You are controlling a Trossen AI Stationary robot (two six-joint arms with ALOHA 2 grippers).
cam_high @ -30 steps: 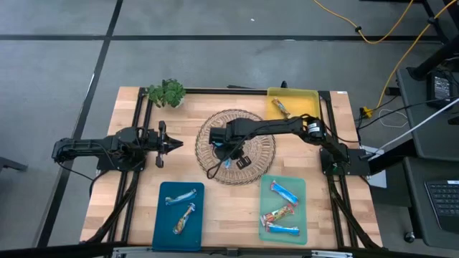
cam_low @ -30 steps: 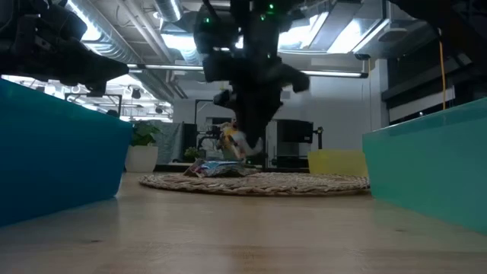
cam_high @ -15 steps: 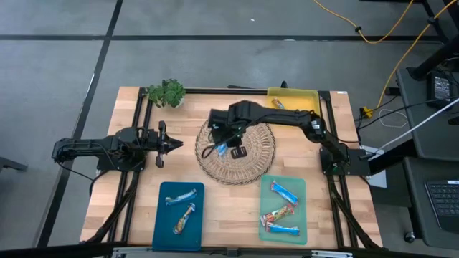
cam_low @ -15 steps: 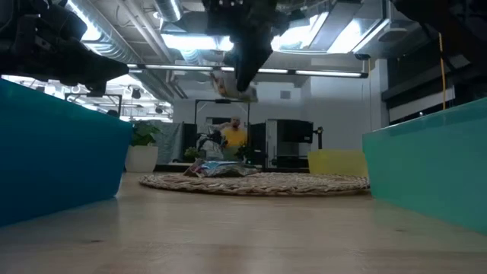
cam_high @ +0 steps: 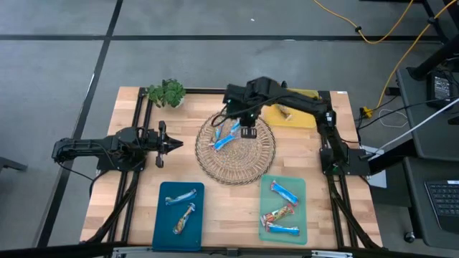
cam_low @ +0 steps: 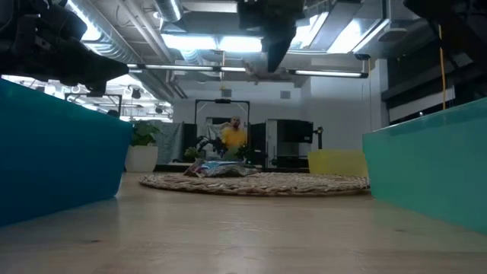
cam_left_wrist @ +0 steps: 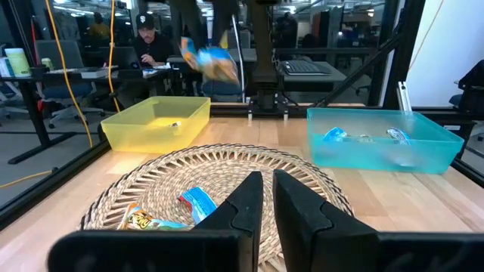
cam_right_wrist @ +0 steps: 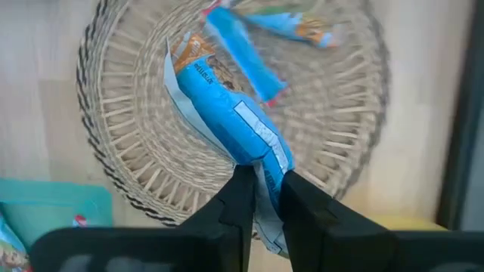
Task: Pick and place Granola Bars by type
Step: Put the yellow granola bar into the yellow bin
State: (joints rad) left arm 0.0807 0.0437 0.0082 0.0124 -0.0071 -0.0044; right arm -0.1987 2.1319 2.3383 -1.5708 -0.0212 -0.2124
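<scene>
High view
- Table [cam_high: 115, 154]: wooden top, dark frame rails along both sides.
- Woven mat [cam_high: 247, 161]: round, mid-table.
- Right gripper [cam_high: 244, 122]: raised over the mat's far half, arm reaching in from the right past the yellow tray [cam_high: 310, 117].
- Held bar [cam_high: 224, 138]: blue wrapper, showing below the right gripper over the mat.
- Blue tray [cam_high: 159, 223]: near left, holds two bars, one light blue and one orange-brown.
- Green tray [cam_high: 303, 188]: near right, holds three bars [cam_high: 281, 209], blue and orange-brown.
- Left gripper [cam_high: 176, 143]: parked at the table's left side, just short of the mat, fingers together on nothing.
- Leafy sprig [cam_high: 166, 92]: far left corner.

Low view
- Right gripper: hanging high above the mat [cam_low: 259, 182]; grip itself cannot be made out here.
- Bars on mat [cam_low: 213, 169]: small heap, lying flat.
- Person [cam_low: 233, 138]: yellow top, in the room behind.

Left wrist view
- Left gripper [cam_left_wrist: 268, 198]: two dark fingers nearly touching, empty.
- Bars on mat [cam_left_wrist: 198, 202]: one blue, one orange-brown beside it.
- Held bar [cam_left_wrist: 208, 60]: in the air, above the yellow tray's level.

Right wrist view
- Right gripper [cam_right_wrist: 262, 187]: fingers clamped on one end of the blue bar [cam_right_wrist: 227, 117].
- Bars left on mat [cam_right_wrist: 265, 45]: two, blue, below the held one.
</scene>
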